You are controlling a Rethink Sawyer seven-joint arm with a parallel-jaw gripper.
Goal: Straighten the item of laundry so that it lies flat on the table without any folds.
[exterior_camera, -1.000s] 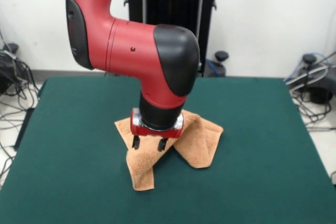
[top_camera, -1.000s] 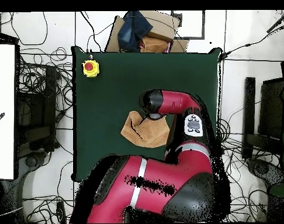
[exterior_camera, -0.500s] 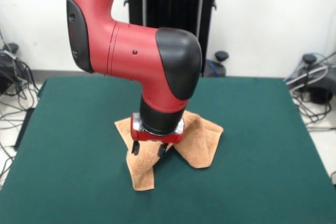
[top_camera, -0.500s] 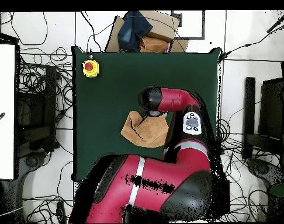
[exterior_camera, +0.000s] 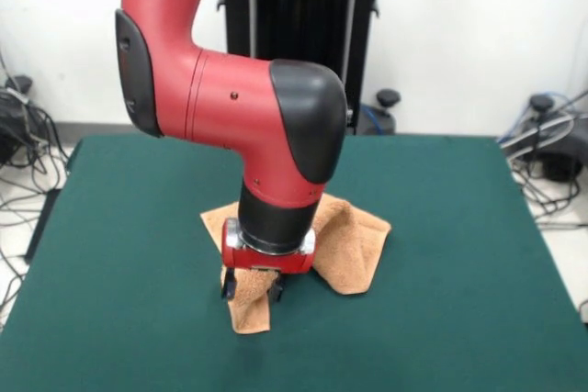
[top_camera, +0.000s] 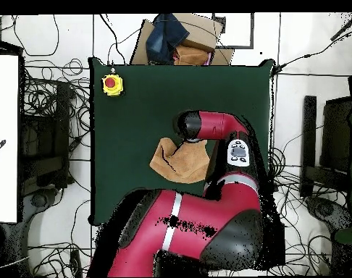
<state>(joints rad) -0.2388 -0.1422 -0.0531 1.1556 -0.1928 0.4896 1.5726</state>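
Fingers [exterior_camera: 250, 289] spread apart over the folded towel's [exterior_camera: 354, 250] near flap, bare table [exterior_camera: 459, 319] around.

No readable text, label, brand, number or sign shows anywhere.

Red Sawyer arm [exterior_camera: 220, 103] w/ black joint caps, silver ring above red wrist block, short black gripper [exterior_camera: 250, 288] fingers.

gripper [exterior_camera: 250, 287] hanging over folded towel [exterior_camera: 354, 245] on green table [exterior_camera: 119, 273], fingers spread apart, tips sitting at narrow near flap.
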